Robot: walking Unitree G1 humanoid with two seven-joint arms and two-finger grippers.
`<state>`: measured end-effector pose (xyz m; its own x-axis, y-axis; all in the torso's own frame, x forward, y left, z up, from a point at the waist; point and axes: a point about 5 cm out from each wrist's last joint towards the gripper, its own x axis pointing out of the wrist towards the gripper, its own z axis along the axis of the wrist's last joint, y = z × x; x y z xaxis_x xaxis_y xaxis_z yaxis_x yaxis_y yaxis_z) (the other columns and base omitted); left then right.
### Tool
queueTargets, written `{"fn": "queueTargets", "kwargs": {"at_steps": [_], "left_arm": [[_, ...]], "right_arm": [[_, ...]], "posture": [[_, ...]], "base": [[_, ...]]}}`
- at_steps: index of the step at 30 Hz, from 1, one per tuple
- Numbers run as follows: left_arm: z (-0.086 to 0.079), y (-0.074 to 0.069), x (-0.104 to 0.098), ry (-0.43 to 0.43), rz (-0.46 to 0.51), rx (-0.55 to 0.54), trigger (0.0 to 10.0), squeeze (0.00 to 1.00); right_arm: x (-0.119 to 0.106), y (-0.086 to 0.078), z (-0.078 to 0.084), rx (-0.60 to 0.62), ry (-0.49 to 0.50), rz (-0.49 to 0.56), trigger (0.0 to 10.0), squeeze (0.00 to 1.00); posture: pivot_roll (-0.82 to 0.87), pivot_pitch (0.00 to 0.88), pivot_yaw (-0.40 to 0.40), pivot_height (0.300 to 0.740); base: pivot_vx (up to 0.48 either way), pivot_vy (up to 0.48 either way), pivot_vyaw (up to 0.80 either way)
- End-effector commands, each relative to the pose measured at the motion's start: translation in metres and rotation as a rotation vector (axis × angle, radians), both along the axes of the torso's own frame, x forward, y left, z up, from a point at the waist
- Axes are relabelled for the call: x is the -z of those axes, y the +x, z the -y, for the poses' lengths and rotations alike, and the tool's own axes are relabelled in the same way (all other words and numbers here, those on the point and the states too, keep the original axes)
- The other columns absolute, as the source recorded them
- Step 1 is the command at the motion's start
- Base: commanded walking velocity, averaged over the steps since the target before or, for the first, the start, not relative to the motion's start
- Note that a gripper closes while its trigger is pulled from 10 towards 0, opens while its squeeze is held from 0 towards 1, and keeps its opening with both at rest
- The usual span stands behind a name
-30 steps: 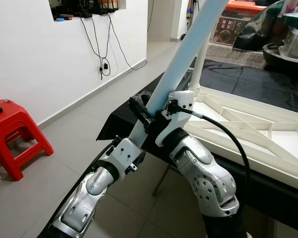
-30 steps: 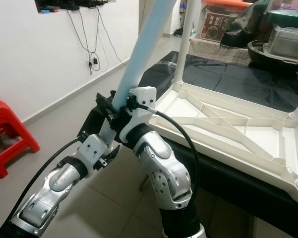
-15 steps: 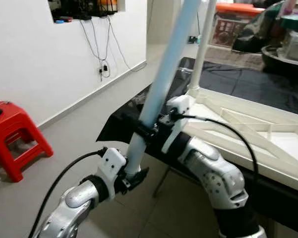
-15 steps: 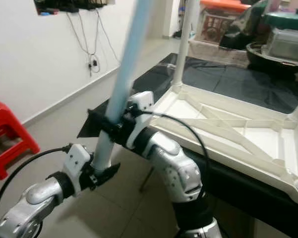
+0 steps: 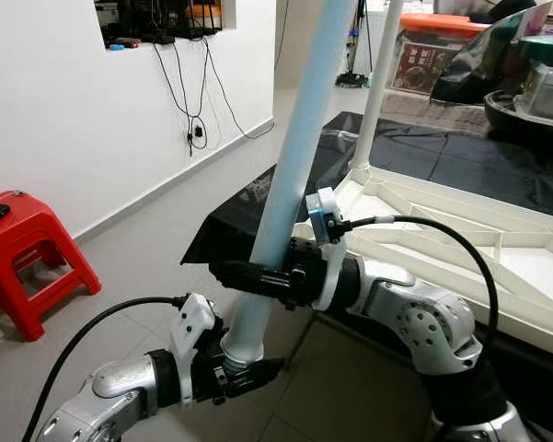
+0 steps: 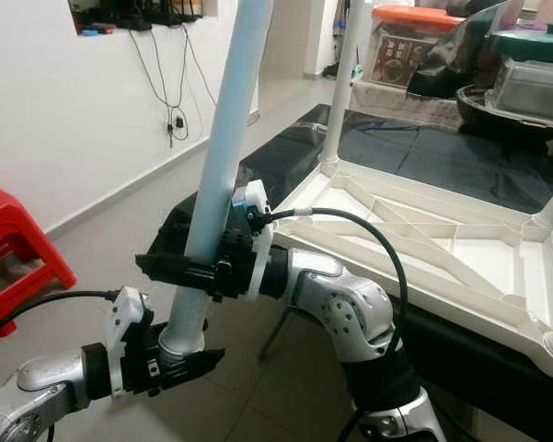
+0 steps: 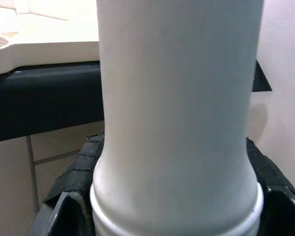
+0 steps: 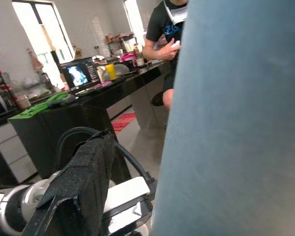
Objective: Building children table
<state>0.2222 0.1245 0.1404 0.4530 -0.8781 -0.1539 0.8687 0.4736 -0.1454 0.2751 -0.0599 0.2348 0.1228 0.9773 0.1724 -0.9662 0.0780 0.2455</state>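
Note:
A long pale blue table leg (image 5: pixel 294 157) stands nearly upright in front of me, its white lower end (image 7: pixel 176 162) held in the air. My left gripper (image 5: pixel 242 365) is shut on that lower end. My right gripper (image 5: pixel 258 273) is shut on the leg a little higher up. The white children's table (image 5: pixel 497 241) lies upside down on a black-covered surface to my right, with one white leg (image 5: pixel 375 83) standing at its far corner. The socket corner nearest me shows in my left wrist view.
A red plastic stool (image 5: pixel 26 253) stands on the tiled floor at the left by the white wall, where cables (image 5: pixel 195 101) hang down. Boxes and covered items (image 5: pixel 497 55) crowd the far right. A person (image 8: pixel 167 34) stands behind a dark counter.
The leg has swung from a rightward lean to nearly upright. My left gripper still holds its lower end, and my right gripper now grips it from the side.

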Motion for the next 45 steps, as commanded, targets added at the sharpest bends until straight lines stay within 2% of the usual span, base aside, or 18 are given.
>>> {"fn": "queueTargets", "kwargs": {"at_steps": [1,8,11,14,15,17,18,34,37,42,43,45], "left_arm": [[-0.004,0.004,-0.001,0.011,-0.006,-0.012,10.0,0.0],[-0.004,0.004,-0.003,0.001,-0.019,-0.01,10.0,0.0],[-0.002,-0.005,0.001,-0.016,-0.056,0.0,10.0,0.0],[-0.002,-0.007,0.003,-0.015,-0.065,0.004,10.0,0.0],[-0.002,-0.007,0.004,-0.016,-0.068,0.005,10.0,0.0],[-0.002,-0.007,0.004,-0.016,-0.069,0.005,10.0,0.0],[-0.002,-0.007,0.004,-0.017,-0.07,0.006,10.0,0.0],[-0.001,-0.009,0.006,-0.016,-0.098,-0.008,10.0,0.0],[0.0,-0.007,0.006,-0.008,-0.086,-0.051,10.0,0.0],[0.0,-0.006,0.006,-0.008,-0.081,-0.062,10.0,0.0],[0.0,-0.006,0.006,-0.013,-0.081,-0.07,10.0,1.0],[0.0,-0.006,0.006,-0.013,-0.081,-0.07,10.0,1.0]], "right_arm": [[-0.003,-0.008,-0.009,-0.087,0.012,-0.004,10.0,0.0],[-0.004,-0.008,-0.01,-0.111,0.021,-0.028,10.0,0.0],[-0.003,-0.008,-0.011,-0.118,0.012,-0.023,10.0,0.0],[-0.003,-0.008,-0.011,-0.122,0.009,-0.021,10.0,0.0],[-0.003,-0.007,-0.011,-0.124,0.007,-0.02,7.6,0.0],[-0.004,-0.007,-0.011,-0.125,0.006,-0.019,7.6,0.0],[-0.004,-0.007,-0.01,-0.125,0.004,-0.018,0.0,0.0],[-0.004,-0.001,-0.008,-0.084,0.005,-0.016,0.0,0.0],[-0.004,0.0,-0.007,-0.071,0.011,-0.015,0.0,0.0],[-0.004,0.001,-0.006,-0.069,0.013,-0.014,0.0,0.0],[-0.005,0.002,-0.005,-0.059,0.02,-0.017,0.0,0.0],[-0.005,0.002,-0.005,-0.059,0.02,-0.017,0.0,0.0]], "posture": [[0.07,0.004,-0.03,0.74],[0.07,0.011,-0.03,0.74],[0.07,0.014,-0.031,0.74],[0.07,0.014,-0.029,0.74],[0.07,0.017,-0.03,0.74],[0.07,0.017,-0.03,0.74],[0.07,0.019,-0.03,0.74],[0.07,0.022,-0.03,0.74],[0.07,0.022,-0.032,0.74],[0.07,0.022,-0.032,0.74],[0.07,0.021,-0.032,0.74],[0.07,0.021,-0.032,0.74]], "base": [[0.0,0.0,0.0],[0.0,0.0,0.0],[0.0,0.0,0.0],[0.0,0.0,0.0],[0.0,0.0,0.0],[0.0,0.0,0.0],[0.0,0.0,0.0],[0.0,0.0,0.0],[0.0,0.0,0.0],[0.0,0.0,0.0],[0.0,0.0,0.0],[0.0,0.0,0.0]]}}
